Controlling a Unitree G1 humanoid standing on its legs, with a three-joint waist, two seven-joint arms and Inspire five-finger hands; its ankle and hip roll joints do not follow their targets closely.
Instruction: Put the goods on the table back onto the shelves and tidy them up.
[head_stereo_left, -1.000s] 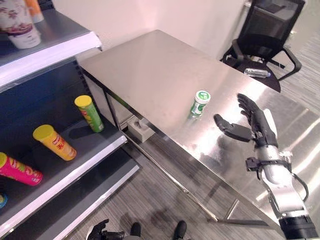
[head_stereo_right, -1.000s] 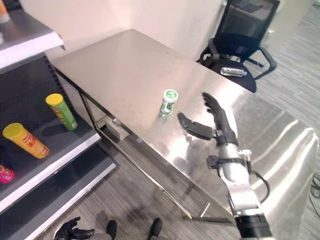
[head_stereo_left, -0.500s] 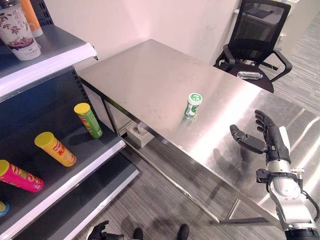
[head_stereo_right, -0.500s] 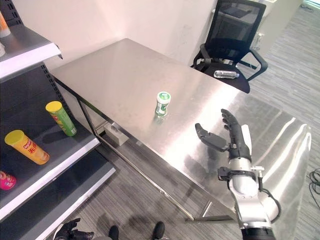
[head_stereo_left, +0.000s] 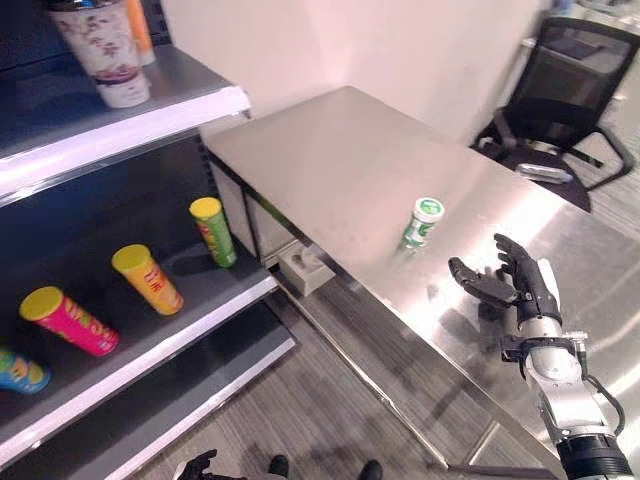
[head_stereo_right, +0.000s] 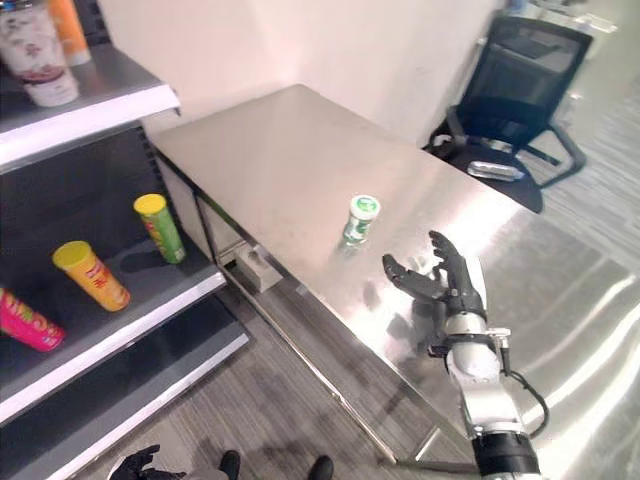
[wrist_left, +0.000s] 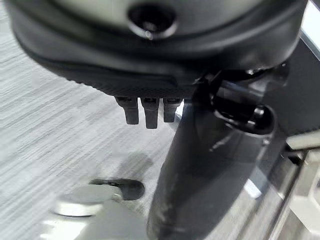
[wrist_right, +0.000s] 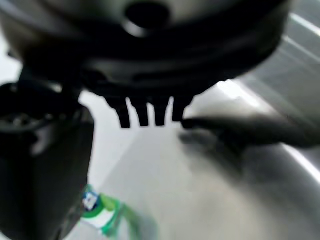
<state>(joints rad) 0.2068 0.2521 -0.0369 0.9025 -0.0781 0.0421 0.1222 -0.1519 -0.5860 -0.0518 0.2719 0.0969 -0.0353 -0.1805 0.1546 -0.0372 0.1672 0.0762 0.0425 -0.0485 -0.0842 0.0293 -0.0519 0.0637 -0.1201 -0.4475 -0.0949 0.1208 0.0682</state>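
One small green bottle stands upright on the tabletop, just beyond my right hand, whose fingers are spread and hold nothing. It looks light, stiff and smooth, so it may tip or slip; I would take it round the body below the white-and-green cap. My left hand hangs low near the floor, open and holding nothing as far as I can tell. The shelf holds standing tubes. The bottle's label is too small to make out.
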